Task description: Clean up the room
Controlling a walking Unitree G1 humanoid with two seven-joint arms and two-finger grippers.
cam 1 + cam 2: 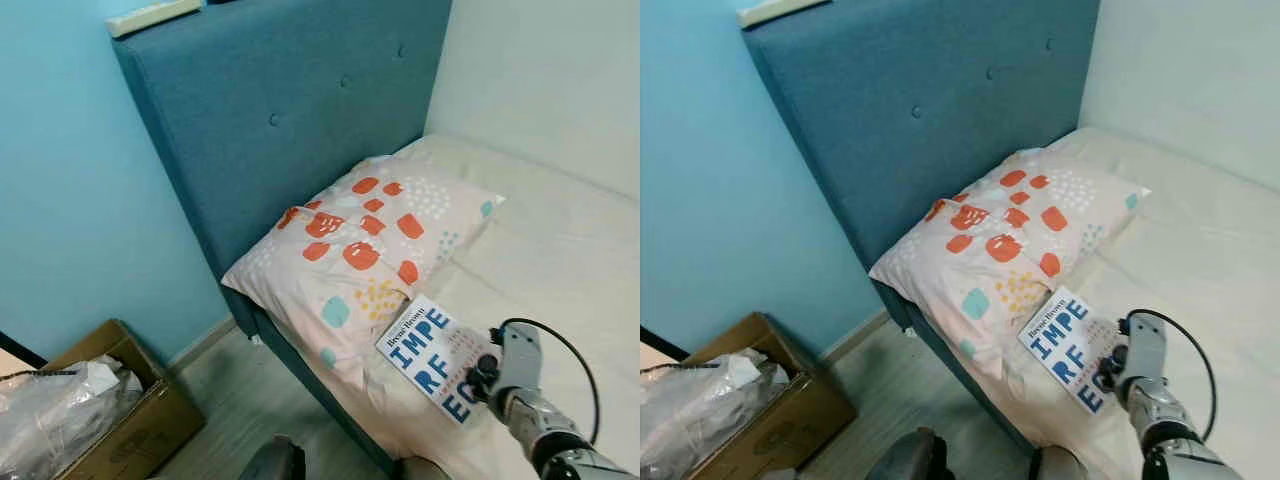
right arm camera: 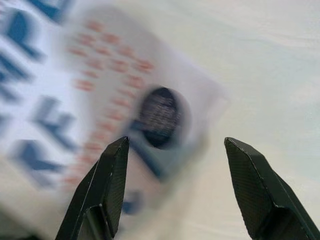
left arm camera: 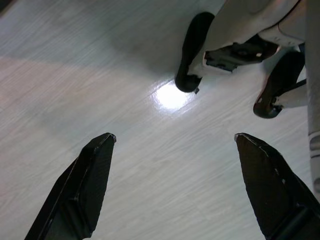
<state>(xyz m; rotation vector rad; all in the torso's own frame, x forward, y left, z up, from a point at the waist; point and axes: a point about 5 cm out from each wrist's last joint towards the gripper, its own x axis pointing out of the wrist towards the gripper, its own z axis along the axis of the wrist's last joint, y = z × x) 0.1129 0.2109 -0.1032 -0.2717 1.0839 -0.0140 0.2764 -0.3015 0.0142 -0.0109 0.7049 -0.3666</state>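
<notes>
Now the right gripper (image 2: 175, 150), fingers spread wide and holding nothing, hovers right above the near corner of the white book (image 1: 432, 357) lying on the bed (image 1: 560, 250) just beyond it, beside the patterned pillow (image 1: 365, 245), while the left gripper (image 3: 175, 145) hangs agape over the floor (image 3: 75, 75).

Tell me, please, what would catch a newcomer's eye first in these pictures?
Probably the white book with big blue letters, lying on the cream bed just below the spotted pillow. The right gripper hangs over the book's corner, jaws open. Behind rises the tall teal headboard, and a cardboard box of plastic wrap sits on the floor to the left.
</notes>
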